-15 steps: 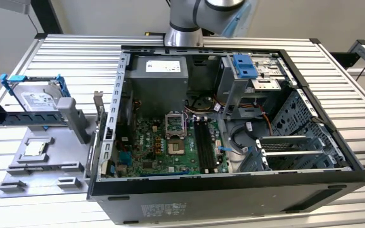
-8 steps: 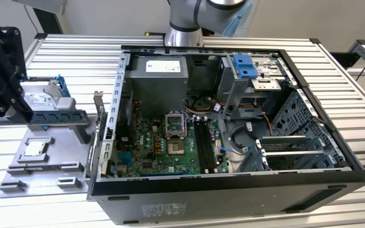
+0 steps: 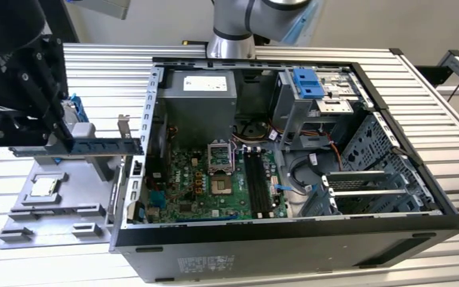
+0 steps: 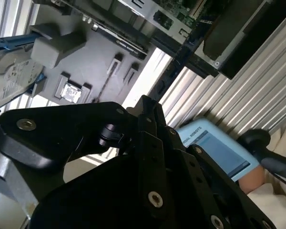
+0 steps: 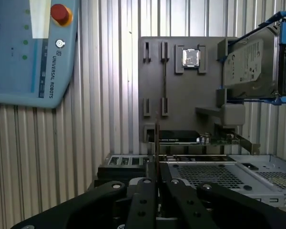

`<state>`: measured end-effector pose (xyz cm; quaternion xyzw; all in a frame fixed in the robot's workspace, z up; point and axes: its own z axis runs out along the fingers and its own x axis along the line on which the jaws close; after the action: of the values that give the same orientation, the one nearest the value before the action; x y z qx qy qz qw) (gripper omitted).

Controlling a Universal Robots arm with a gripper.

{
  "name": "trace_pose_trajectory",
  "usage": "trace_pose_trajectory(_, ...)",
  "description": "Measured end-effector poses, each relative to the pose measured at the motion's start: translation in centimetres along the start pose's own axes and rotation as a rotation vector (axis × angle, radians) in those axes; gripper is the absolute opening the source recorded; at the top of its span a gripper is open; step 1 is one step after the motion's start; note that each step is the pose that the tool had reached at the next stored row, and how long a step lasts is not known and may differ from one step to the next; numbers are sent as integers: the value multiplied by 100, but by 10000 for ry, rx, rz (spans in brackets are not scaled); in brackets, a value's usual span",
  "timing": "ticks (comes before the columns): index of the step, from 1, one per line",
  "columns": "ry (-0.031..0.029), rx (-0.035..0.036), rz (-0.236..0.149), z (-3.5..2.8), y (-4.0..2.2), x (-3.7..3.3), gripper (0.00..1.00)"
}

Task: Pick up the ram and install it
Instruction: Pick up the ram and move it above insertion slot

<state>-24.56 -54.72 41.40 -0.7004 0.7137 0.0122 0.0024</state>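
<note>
My black gripper (image 3: 60, 143) is shut on the ram (image 3: 102, 146), a long blue-green stick held level on its edge. It hangs above the grey parts tray (image 3: 34, 230), to the exterior view's left of the open computer case (image 3: 293, 251). In the first wrist view the ram (image 5: 157, 143) shows edge-on as a thin line rising from between the fingers (image 5: 145, 191). The motherboard (image 3: 186, 185) lies on the case floor, with long black memory slots (image 3: 256, 179) beside the processor socket (image 3: 220, 158).
On the tray (image 5: 181, 105) sit a small silver processor chip (image 5: 191, 57) and a silver hard drive (image 5: 250, 67) in a blue bracket. A blue teach pendant (image 5: 28, 47) lies on the slatted table. The case's near wall and drive cage (image 3: 309, 86) stand up around the board.
</note>
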Motion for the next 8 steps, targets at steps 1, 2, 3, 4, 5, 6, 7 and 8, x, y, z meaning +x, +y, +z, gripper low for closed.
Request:
trace_pose_trajectory(1,0,0,1,-1,-46,-1,0)
trace_pose_trajectory(2,1,0,0,-1,-89,-2,0)
trace_pose_trajectory(3,1,-1,0,-2,-130,-3,0)
trace_pose_trajectory(4,1,-1,0,-3,-174,-4,0)
trace_pose_trajectory(5,0,-1,0,-2,-213,-5,0)
trace_pose_trajectory(6,1,0,1,-3,-257,-6,0)
trace_pose_trajectory(7,1,-1,1,-3,-300,-7,0)
trace_pose_trajectory(8,-1,1,0,-3,-342,-8,0)
